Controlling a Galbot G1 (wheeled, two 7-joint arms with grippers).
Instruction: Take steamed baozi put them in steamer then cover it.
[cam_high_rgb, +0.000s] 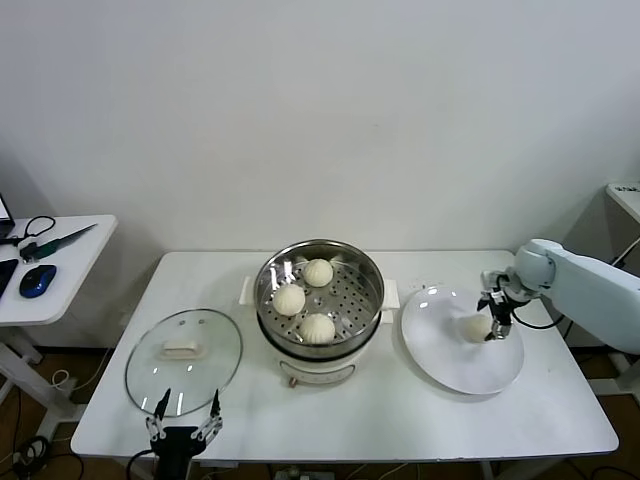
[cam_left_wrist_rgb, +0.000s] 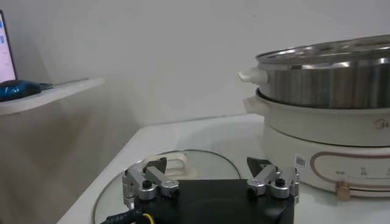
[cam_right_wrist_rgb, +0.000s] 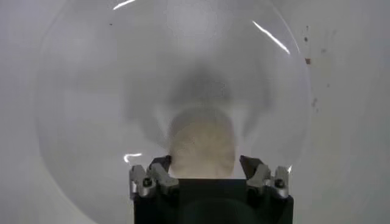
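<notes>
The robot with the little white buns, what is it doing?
It is loading small cream-white pleated buns into the round shiny steel steamer pot. Three buns already sit on its perforated tray. The right end effector is open around the last bun, which lies on the flat white plate. The left end effector waits open at the table's near edge, by the clear glass lid lying flat on the table.
</notes>
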